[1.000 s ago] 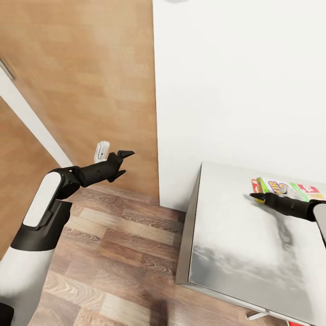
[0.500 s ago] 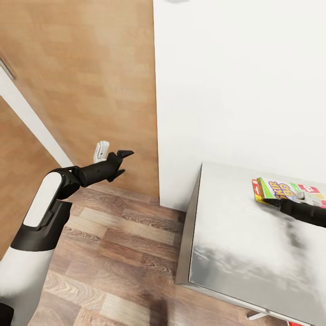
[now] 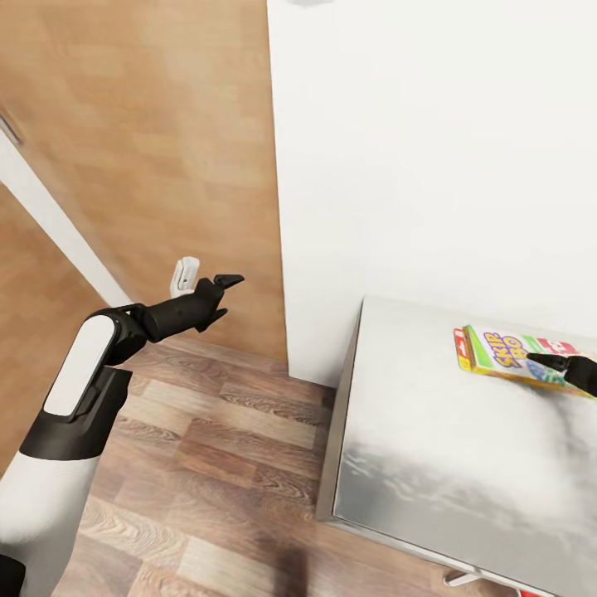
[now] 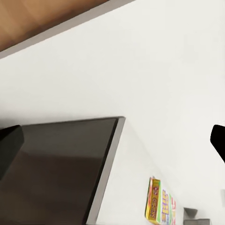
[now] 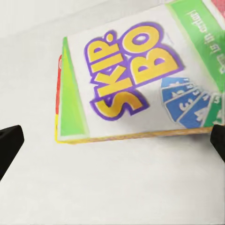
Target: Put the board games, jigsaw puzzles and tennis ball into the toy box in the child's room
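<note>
The SKIP-BO game (image 3: 514, 354) lies flat on the table (image 3: 431, 448). The right gripper (image 3: 547, 361) hovers over it, jaws wide. The left gripper (image 3: 222, 292) hangs open above the floor (image 3: 207, 464).

The SKIP-BO board game (image 5: 136, 79) is showing glossy printed card; the table (image 3: 431, 448) looks smooth, the floor (image 3: 207, 464) grained wood.

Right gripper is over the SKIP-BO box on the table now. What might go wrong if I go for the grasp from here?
The green, white and red SKIP-BO board game box lies flat on the light grey table surface, so the open right gripper may press down or slide it instead of gripping an edge. The box sits near the white wall, leaving little room beyond it. The left gripper hangs over the wooden floor, unable to help.
</note>
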### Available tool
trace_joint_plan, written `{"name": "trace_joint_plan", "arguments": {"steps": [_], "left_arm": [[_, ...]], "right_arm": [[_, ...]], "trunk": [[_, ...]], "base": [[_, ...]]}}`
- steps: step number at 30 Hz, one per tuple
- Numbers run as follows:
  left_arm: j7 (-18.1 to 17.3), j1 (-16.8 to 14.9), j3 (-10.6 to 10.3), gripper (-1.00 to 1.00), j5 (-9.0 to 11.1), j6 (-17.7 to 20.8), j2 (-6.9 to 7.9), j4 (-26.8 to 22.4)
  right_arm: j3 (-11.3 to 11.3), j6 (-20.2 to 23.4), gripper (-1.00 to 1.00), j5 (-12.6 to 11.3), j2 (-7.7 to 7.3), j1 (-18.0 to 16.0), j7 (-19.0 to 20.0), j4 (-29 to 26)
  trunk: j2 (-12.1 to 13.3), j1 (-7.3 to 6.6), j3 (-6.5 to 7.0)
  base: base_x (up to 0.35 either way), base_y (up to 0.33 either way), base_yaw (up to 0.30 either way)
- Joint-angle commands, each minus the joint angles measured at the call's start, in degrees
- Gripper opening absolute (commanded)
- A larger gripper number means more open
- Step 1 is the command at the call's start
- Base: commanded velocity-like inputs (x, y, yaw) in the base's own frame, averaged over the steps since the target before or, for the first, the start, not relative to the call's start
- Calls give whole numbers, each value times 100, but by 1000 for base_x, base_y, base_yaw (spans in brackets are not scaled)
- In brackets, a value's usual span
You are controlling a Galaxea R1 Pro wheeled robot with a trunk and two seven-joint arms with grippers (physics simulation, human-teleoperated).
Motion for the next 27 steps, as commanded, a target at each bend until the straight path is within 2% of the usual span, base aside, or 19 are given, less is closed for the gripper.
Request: {"name": "trace_joint_plan", "arguments": {"steps": [1,4,5,7,12,20,27], "left_arm": [[53,-5,-4,100,49,-9,3,-6],[47,-3,-4,100,41,-9,3,-5],[47,-3,-4,100,41,-9,3,-5],[44,2,-11,100,36,-9,3,-5],[41,7,-64,100,28,-9,3,-4],[39,11,-147,100,27,-15,3,-4],[48,19,-171,100,29,-17,6,-4]], "right_arm": [[-100,26,100,35,-66,6,61,-20],[-280,26,100,8,-208,25,67,-90],[-280,26,100,8,-208,25,67,-90],[-444,26,100,-16,-347,50,70,-159],[-608,26,100,-37,-482,80,73,-220],[-732,26,100,-52,-577,97,74,-286],[-772,26,100,-48,-603,91,68,-284]], "trunk": [[-4,1,-5],[-4,1,-5],[-4,1,-5],[-4,1,-5],[-4,1,-5],[-4,1,-5],[-4,1,-5]], "base": [[0,-196,0],[2,-216,0],[5,-224,0],[19,-223,0],[21,-171,0],[9,-72,0],[3,-26,0]]}}
